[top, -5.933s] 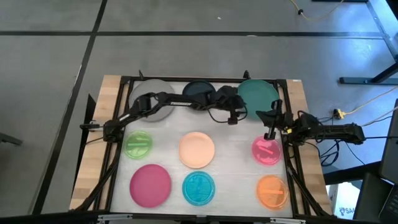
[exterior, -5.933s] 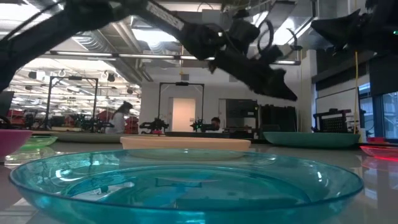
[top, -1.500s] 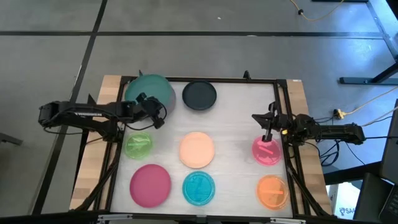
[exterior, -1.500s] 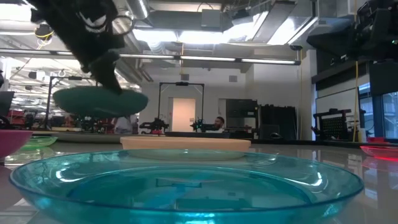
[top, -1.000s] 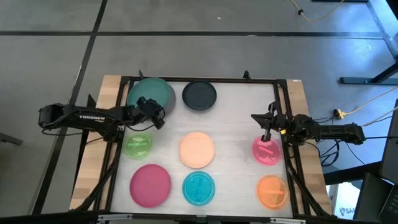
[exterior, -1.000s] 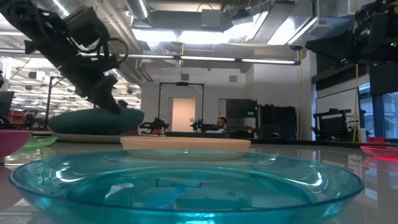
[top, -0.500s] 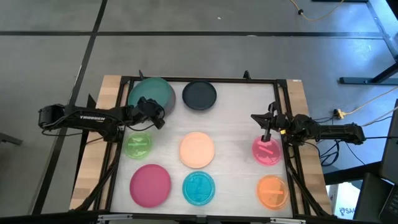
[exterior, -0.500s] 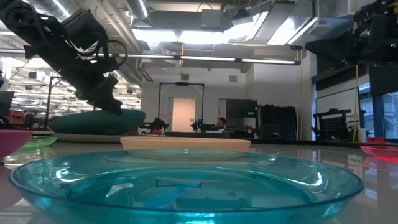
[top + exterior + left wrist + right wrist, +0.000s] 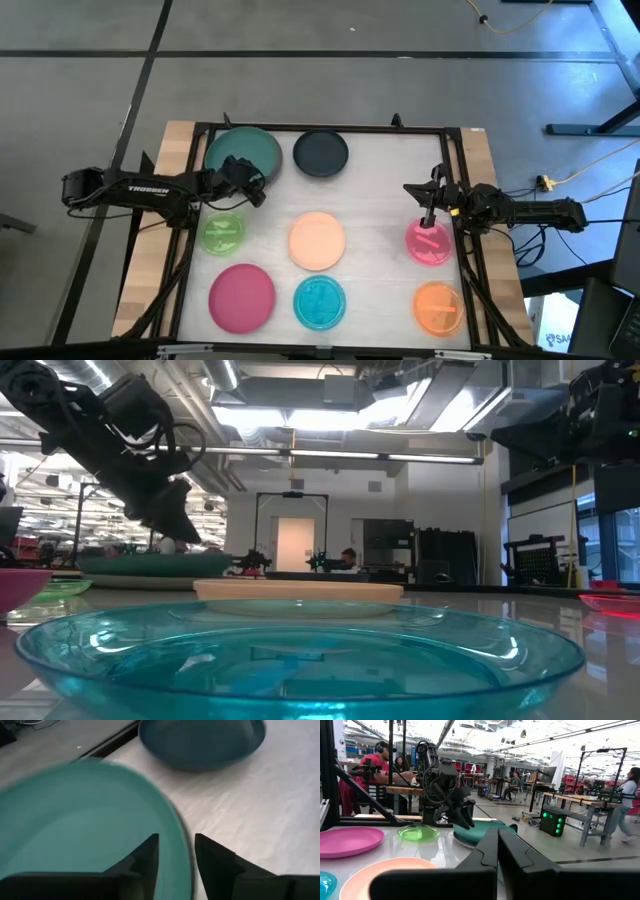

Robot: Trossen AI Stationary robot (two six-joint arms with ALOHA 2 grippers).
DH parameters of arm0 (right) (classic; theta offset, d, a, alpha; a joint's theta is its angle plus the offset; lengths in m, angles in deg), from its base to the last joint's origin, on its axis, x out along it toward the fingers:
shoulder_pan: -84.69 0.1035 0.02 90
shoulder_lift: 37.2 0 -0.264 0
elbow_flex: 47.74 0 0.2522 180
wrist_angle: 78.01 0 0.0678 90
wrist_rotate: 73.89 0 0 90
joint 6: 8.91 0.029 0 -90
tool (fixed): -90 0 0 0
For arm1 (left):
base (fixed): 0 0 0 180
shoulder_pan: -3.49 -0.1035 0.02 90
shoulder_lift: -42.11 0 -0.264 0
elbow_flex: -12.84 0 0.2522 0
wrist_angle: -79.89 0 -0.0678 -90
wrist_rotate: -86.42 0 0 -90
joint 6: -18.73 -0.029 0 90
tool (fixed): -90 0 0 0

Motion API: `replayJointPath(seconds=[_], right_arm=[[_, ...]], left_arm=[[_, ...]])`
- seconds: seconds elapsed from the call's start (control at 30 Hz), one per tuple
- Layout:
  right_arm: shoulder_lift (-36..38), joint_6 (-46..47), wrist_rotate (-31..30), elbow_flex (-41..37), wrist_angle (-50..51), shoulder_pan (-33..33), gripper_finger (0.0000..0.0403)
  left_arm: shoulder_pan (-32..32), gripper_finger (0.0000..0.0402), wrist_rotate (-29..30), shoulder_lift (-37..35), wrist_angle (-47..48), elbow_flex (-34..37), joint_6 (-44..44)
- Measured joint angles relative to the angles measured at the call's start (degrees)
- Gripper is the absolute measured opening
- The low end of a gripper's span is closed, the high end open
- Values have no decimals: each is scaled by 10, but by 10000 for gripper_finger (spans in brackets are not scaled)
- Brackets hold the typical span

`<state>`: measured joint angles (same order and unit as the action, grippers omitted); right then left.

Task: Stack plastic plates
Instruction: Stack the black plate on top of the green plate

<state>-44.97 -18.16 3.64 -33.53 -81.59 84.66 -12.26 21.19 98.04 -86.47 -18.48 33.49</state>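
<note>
Teal green plate (image 9: 243, 153), round and shallow, sits between the left end effector's (image 9: 254, 186) parted fingers

table (image 9: 385, 190) | plates: navy (image 9: 321, 152), peach (image 9: 317, 240), magenta (image 9: 241, 296), cyan (image 9: 320, 301), orange (image 9: 437, 307)

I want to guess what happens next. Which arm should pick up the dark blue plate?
Probably the left. Its gripper is at the green plate, right beside the dark blue plate. The right gripper hovers over the pink plate, farther away.
</note>
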Motion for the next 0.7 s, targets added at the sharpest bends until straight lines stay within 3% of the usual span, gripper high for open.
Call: replayJointPath(seconds=[0.33,0.7], right_arm=[[0,0,-5,0,0,0,5],[0,1,-5,0,0,0,5]], left_arm=[[0,131,-131,5,-206,0,-37],[15,130,-178,102,-269,-23,-49]])
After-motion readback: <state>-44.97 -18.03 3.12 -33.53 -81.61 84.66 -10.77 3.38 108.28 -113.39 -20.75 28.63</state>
